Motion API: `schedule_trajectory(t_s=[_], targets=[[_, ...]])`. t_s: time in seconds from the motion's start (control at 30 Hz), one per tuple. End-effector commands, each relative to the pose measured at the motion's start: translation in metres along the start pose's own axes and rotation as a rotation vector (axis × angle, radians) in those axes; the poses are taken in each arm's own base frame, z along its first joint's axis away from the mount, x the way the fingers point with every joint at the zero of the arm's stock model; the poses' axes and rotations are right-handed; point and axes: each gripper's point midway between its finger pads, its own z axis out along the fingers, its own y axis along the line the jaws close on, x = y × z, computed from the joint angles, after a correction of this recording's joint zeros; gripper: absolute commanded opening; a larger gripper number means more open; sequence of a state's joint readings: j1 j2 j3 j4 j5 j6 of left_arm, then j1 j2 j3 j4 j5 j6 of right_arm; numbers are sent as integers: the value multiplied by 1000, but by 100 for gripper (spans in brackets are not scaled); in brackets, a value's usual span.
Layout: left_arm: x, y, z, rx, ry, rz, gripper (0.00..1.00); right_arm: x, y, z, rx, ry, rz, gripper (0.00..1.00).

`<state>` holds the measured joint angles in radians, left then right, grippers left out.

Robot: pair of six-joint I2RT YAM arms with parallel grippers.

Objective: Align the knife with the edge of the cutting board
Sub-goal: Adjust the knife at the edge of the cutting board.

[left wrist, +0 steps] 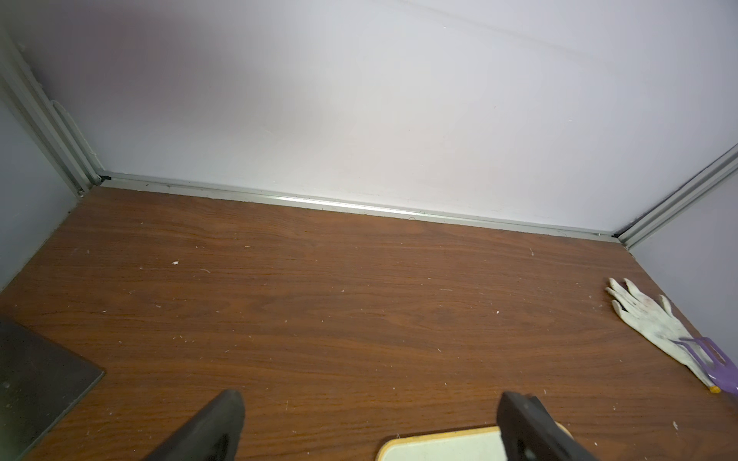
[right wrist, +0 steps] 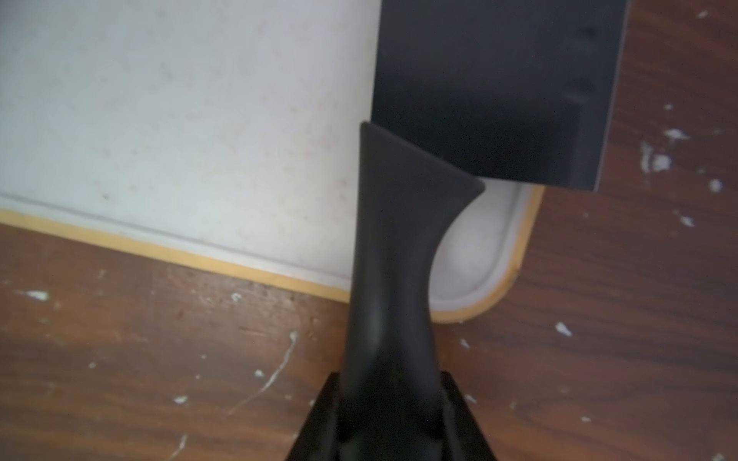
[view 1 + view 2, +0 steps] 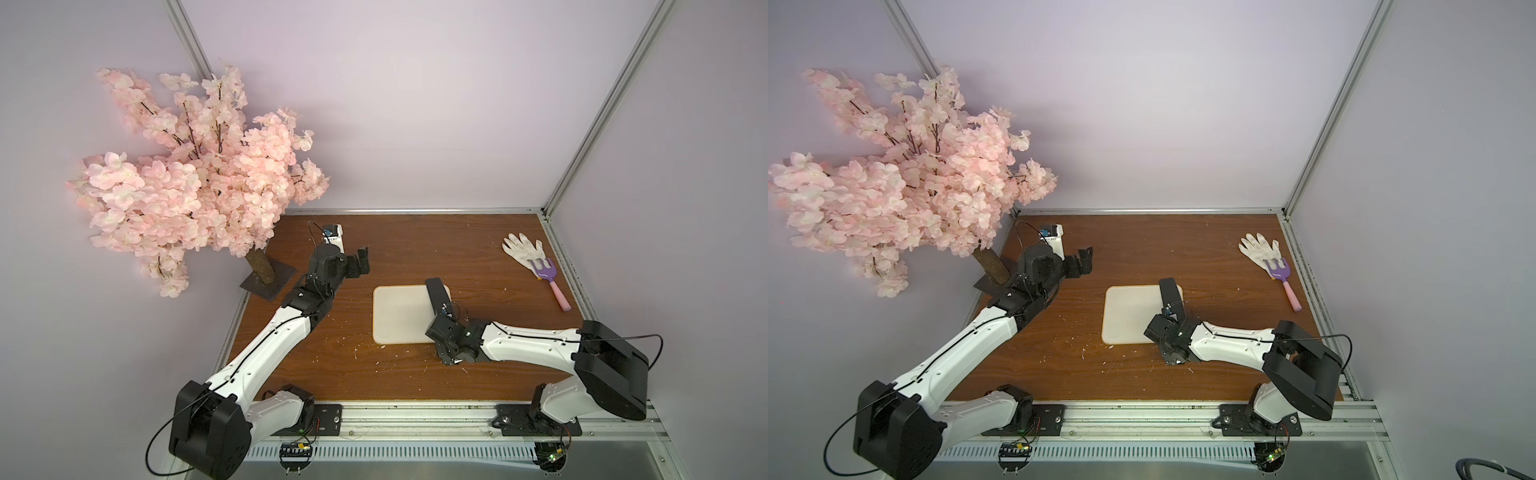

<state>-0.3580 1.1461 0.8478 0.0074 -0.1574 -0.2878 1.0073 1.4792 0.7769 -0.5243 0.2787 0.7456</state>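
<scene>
The step in hand looked like the grasp that comes before the final adjustment. The knife (image 2: 491,80) lay flat on the right side of the cutting board (image 2: 179,119). Its broad blade covered the board's right margin and reached a little past the tan rim over the table (image 3: 415,249), and its slim handle ran out past the near right corner. In the right wrist view the right gripper (image 2: 389,383) sat low over the wood with one finger on either side of the handle and no gap to be seen, so it appeared to be pinching the handle. In both top views the blade ran roughly along the board's right edge, though whether it lay truly parallel could not be told. The left gripper (image 1: 371,407) hung well apart at the far left with its fingers spread wide, holding nothing, near the base of the blossom tree (image 3: 195,178). A white glove (image 3: 519,251) and a purple fork (image 3: 544,270) lay at the far right, clear of the work. The next move seemed to call for a small, careful correction — a slight shift leftward or a twist about the handle — until the blade's long side lined up with the rim. The blade should stay low and flat so that the light board would not be dragged along.
</scene>
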Motion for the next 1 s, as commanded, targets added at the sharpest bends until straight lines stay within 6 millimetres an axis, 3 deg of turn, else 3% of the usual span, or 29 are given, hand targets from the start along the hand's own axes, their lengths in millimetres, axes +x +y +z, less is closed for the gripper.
schedule_trajectory(t_s=[0.0, 0.27, 0.97], targets=[[-11, 0, -5, 8, -24, -14, 100, -28, -16, -26, 58, -132, 25, 0], [-11, 1, -5, 7, -22, -14, 100, -59, -28, -70, 57, -310, 68, 0], [-9, 1, -3, 5, -17, -13, 100, -92, -28, -122, 82, -504, 85, 0]])
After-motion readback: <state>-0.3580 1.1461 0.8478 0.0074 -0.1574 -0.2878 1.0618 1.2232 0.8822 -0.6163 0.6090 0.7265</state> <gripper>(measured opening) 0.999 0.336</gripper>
